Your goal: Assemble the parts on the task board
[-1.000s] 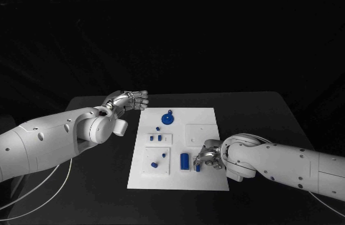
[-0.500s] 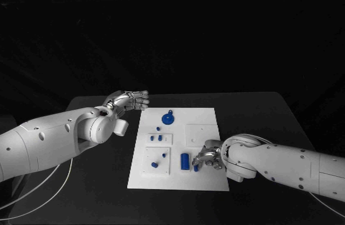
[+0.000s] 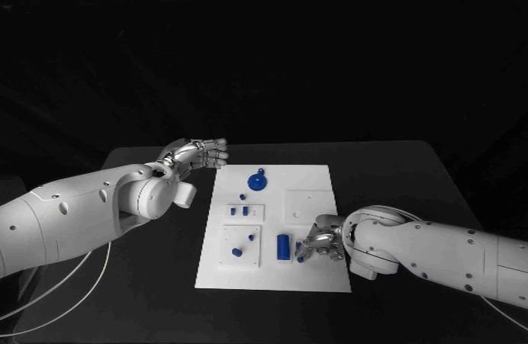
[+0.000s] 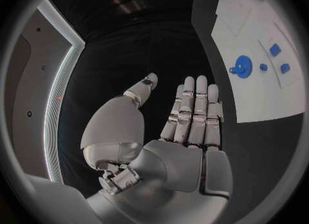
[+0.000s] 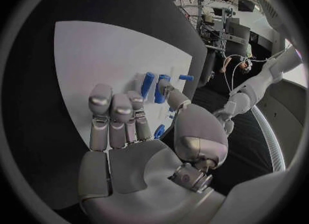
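1. Task board (image 3: 308,184): a white rectangular plate lying flat in the centre of the frame on the black worktop (image 3: 396,168), long axis running away from the robot; square raised panels mark its surface.
2. Parts: a blue round disc with a small tab (image 3: 256,181) sits near the board's upper edge; two small blue pieces (image 3: 239,210) lie on the panel just below it; two more (image 3: 236,251) lie on the lower left panel; a blue cylinder (image 3: 283,244) lies lower centre.
3. Right hand (image 3: 319,243): hovers over the board's lower right part, just beside the cylinder. In the right wrist view its fingers (image 5: 116,113) are curled and side by side above the white plate, while the thumb meets a small blue part (image 5: 159,130); whether that part is truly pinched cannot be told.
4. Left hand (image 3: 196,155): raised at the board's upper left corner, apart from it, fingers (image 4: 196,108) extended together, thumb apart, holding nothing.
5. Surroundings: dark backdrop behind the worktop.
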`<state>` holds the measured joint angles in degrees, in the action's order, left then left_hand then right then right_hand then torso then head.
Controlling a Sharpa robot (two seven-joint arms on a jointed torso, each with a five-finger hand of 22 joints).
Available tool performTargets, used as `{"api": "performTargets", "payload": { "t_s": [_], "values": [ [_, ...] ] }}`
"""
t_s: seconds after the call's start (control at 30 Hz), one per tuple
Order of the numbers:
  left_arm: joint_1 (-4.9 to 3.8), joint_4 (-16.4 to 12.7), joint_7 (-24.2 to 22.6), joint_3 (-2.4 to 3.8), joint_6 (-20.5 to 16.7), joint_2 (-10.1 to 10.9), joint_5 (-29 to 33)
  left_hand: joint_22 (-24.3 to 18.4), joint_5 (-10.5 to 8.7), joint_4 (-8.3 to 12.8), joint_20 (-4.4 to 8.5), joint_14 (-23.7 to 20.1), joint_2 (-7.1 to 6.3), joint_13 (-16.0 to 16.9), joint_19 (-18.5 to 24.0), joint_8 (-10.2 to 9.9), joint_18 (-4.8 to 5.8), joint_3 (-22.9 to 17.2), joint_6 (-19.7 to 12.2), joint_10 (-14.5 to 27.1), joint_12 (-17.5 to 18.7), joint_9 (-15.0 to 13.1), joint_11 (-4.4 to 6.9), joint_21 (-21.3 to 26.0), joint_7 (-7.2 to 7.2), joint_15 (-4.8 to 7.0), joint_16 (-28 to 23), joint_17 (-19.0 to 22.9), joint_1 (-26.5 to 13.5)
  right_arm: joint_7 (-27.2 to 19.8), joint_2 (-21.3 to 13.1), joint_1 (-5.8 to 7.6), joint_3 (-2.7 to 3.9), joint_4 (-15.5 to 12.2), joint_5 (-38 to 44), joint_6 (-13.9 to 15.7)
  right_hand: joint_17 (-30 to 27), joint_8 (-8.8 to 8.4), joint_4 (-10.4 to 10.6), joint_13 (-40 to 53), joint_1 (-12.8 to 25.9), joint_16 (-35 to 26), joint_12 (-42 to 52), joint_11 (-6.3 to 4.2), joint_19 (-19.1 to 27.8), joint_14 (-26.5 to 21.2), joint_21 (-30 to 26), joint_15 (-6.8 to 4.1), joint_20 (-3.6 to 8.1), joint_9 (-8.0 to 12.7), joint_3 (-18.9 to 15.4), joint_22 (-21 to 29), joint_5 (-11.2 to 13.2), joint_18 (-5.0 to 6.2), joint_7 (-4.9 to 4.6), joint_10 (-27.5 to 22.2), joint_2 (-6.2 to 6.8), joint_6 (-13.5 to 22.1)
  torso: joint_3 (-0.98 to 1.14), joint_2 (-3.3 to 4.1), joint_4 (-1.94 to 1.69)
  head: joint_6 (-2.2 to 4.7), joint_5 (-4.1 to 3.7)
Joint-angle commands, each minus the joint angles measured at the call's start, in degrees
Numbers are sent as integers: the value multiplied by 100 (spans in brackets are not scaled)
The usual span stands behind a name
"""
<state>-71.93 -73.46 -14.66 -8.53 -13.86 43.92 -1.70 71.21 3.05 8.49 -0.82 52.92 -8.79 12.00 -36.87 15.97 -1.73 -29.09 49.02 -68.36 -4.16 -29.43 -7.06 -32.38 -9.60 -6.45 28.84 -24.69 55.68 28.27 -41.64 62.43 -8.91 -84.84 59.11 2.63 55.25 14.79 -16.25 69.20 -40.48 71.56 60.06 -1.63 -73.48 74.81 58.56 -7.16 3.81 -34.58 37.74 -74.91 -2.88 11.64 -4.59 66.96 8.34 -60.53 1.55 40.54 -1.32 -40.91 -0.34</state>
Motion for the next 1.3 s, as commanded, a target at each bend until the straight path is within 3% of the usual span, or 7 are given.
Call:
{"api": "performTargets", "payload": {
  "t_s": [0.03,0.27,0.43,0.67,1.0,1.3],
  "values": [
    [-4,-12,-38,4,82,1,11,9,-20,-41,-12,19,-5,-8,15,37,-109,3,-38,51,7,7,7,38,-15,-20,-33,-6,-18,-209,-45,-21,-2,-49,28,-332,6,-20,-15,11,-73,-27,-27,8,-5,15,5,-37,30,-8,-56,-60,5,336,-21,-12,66,18,4,1,4,-2,6],
    [-4,-11,-38,4,82,4,10,10,-20,-41,-12,20,-6,-8,15,37,-110,3,-38,51,7,7,8,39,-15,-20,-35,-9,-15,-240,-103,-48,-2,-92,27,-403,8,-18,-18,15,-184,-30,-29,8,0,14,0,-37,32,-14,-133,-58,7,336,-21,-14,92,20,4,1,6,-4,4],
    [-4,-11,-37,4,83,2,10,12,-20,-40,-12,20,-7,-8,15,38,-110,2,-38,51,7,7,8,40,-15,-20,-37,-12,-12,-215,-109,-57,-2,-88,27,-387,10,-16,-23,19,-259,-30,-30,6,3,13,-1,-38,32,-19,-181,-59,7,336,-19,-12,35,19,6,1,2,-11,-1],
    [-4,-11,-36,4,83,3,10,13,-20,-41,-12,20,-7,-8,15,39,-110,2,-38,51,6,8,8,41,-14,-20,-39,-15,-10,-179,-102,-65,-2,-59,54,-315,14,-14,-24,23,-384,-32,-31,4,14,10,-4,-39,27,-23,-231,-61,8,336,-17,-9,-172,13,1,1,2,-17,-9],
    [-4,-11,-33,4,82,1,9,16,-20,-44,-12,21,-6,-8,15,40,-110,3,-38,50,6,8,8,42,-14,-20,-42,-20,-11,-146,-56,-69,-2,0,77,-210,17,-15,39,24,-332,-36,-39,-1,27,6,-14,-41,4,-19,-189,-59,7,336,-11,2,-718,-10,-1,0,-2,-25,-12],
    [-4,-13,-31,4,81,3,9,18,-20,-47,-13,21,-4,-8,15,42,-110,3,-37,48,5,8,10,44,-14,-21,-46,-25,-10,-136,-41,-69,-2,30,82,-157,22,-20,30,27,-306,-33,-41,0,34,4,-9,-40,-9,-13,-121,-67,8,336,-12,6,-857,-19,-1,1,-1,-29,-12]
  ]
}}
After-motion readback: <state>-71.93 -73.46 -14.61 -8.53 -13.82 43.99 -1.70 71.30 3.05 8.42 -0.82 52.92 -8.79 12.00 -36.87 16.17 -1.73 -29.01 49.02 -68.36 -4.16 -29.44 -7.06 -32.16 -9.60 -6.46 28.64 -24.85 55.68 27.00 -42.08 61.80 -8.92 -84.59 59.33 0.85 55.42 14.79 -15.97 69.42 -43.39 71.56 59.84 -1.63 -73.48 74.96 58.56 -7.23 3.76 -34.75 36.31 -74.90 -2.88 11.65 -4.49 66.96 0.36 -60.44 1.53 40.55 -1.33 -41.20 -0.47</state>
